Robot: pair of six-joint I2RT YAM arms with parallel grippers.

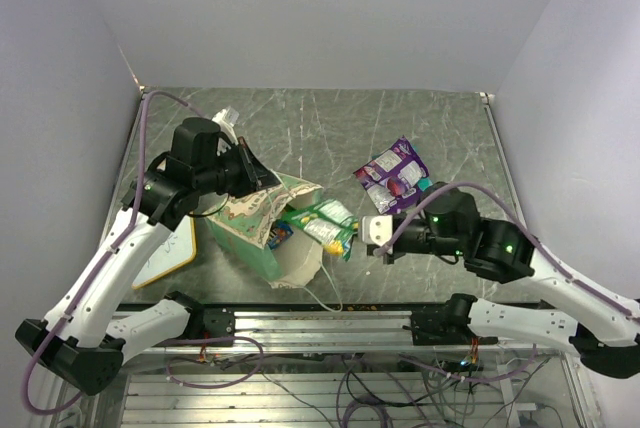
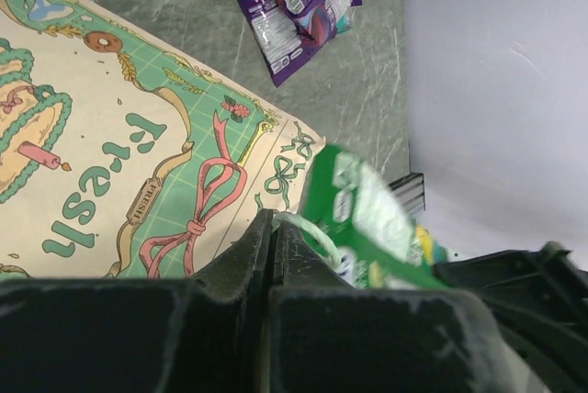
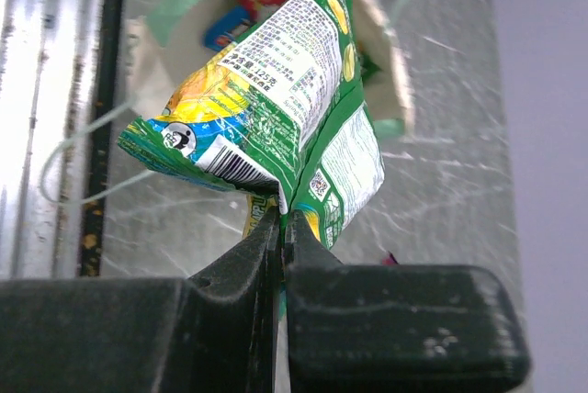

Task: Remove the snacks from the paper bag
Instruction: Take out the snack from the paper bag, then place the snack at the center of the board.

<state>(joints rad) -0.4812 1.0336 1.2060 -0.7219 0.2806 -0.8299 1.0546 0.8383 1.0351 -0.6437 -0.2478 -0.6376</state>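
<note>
Foil, crinkly, likely light and slippery; green packet (image 3: 276, 90) hangs at the paper bag (image 1: 240, 220) mouth; right gripper (image 3: 280, 223) clamped on its stiffer seam; left gripper (image 2: 271, 228) pinches the bag handle.

Bag (image 1: 245, 216): cream, mint grid, pink bow. Green packet (image 3: 266, 108), yellow patch, in my black right gripper (image 3: 280, 226). Purple packet (image 1: 395, 176) at bag's 2 o'clock.

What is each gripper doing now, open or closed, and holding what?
Left gripper: closed, holding the paper bag by its handle.
Right gripper: closed on the green snack packet.
</note>
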